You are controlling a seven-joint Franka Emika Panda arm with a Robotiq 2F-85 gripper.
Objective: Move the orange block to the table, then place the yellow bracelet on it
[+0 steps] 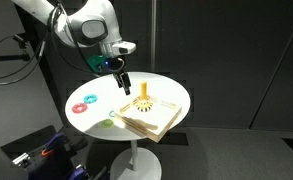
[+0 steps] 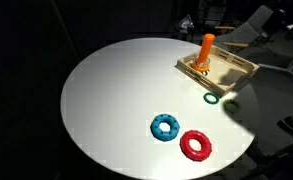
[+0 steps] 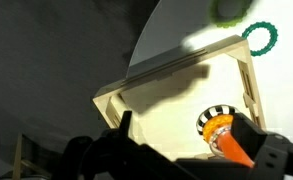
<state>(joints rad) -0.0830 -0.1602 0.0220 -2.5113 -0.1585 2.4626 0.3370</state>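
The orange block (image 1: pixel 146 96) with its upright stick stands on the shallow tan tray (image 1: pixel 154 117), which lies on the round white table (image 1: pixel 101 92). The yellow bracelet (image 3: pixel 212 113) with dark marks lies around the block's (image 3: pixel 224 131) base. The block (image 2: pixel 206 52) is also in an exterior view, at the tray's (image 2: pixel 226 68) left end. My gripper (image 1: pixel 119 76) hangs open above the table, left of the block and clear of it. In the wrist view the gripper (image 3: pixel 186 130) is open and empty, and the block sits by its right finger (image 3: pixel 250 134).
A red ring (image 2: pixel 196 145) and a blue ring (image 2: pixel 165 126) lie side by side on the table. A green ring (image 2: pixel 212 98) lies near the tray's edge, green ring (image 3: pixel 260 37) also in the wrist view. Dark panels stand behind the table.
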